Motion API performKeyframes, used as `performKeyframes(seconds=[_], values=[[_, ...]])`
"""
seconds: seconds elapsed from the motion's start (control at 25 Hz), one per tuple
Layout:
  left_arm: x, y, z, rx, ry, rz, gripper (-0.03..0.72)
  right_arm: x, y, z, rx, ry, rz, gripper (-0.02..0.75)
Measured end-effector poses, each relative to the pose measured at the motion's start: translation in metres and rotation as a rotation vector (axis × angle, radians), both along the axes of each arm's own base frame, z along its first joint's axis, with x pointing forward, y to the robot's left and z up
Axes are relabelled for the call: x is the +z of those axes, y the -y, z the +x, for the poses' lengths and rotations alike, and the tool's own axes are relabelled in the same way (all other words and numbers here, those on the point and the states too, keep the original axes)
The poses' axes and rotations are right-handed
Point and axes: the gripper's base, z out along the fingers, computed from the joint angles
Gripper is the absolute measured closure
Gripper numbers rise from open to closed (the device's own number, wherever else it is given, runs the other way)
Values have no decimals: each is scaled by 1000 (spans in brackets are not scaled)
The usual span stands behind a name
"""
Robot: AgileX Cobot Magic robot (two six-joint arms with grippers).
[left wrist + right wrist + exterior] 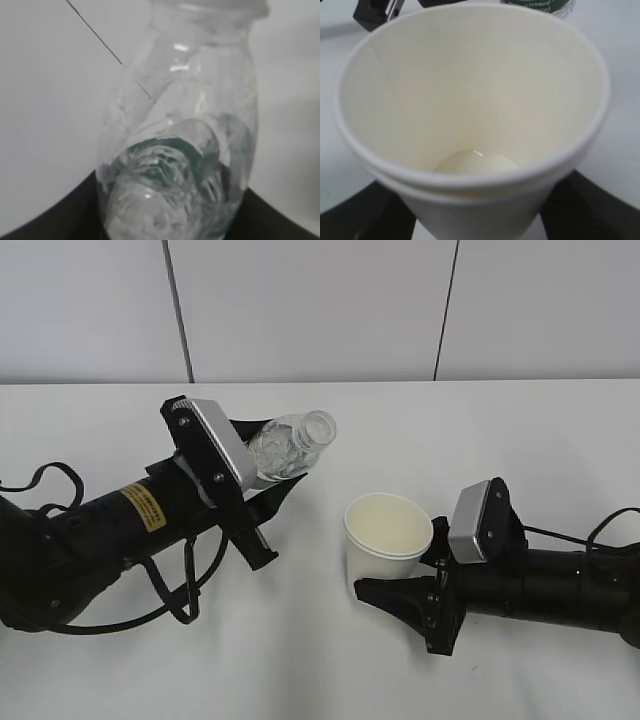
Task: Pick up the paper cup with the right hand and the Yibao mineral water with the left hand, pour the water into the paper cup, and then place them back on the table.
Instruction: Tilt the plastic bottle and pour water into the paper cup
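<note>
My left gripper is shut on the clear Yibao water bottle and holds it above the table, tilted, with its open mouth up and to the right, beyond the cup's rim. The bottle fills the left wrist view, between the dark jaws of the left gripper. My right gripper is shut on the white paper cup, which stands upright below and to the right of the bottle's mouth. In the right wrist view the paper cup shows a small glint at its bottom, in the right gripper. No stream of water shows.
The white table runs back to a grey panelled wall. Black cables loop beside the left arm and trail from the right arm. The bottle's green label shows just past the cup's rim.
</note>
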Motion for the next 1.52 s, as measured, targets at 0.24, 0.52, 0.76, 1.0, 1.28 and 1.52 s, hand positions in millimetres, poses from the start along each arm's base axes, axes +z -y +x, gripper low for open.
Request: performKeyframes(seconds=[0.24,0.52,0.76,1.0,1.28,1.52], values=[[0,0,0,-4,75,72,300,1,-9,-1,8,1,5,221],[0,0,0,-7,98,93,300,2,-19,-1,23,12,12,221],[0,0,0,-17,164,159,301,3,-21,-1,26,7,15,222],[1,0,1,-24,225,211,301,3,-22,-1,29,7,17,222],[1,0,1,-28,261,244,301,-7,-26,4,60,-8,14,222],[2,0,1,-36,321,302,301,-8,-28,3,72,-10,14,222]])
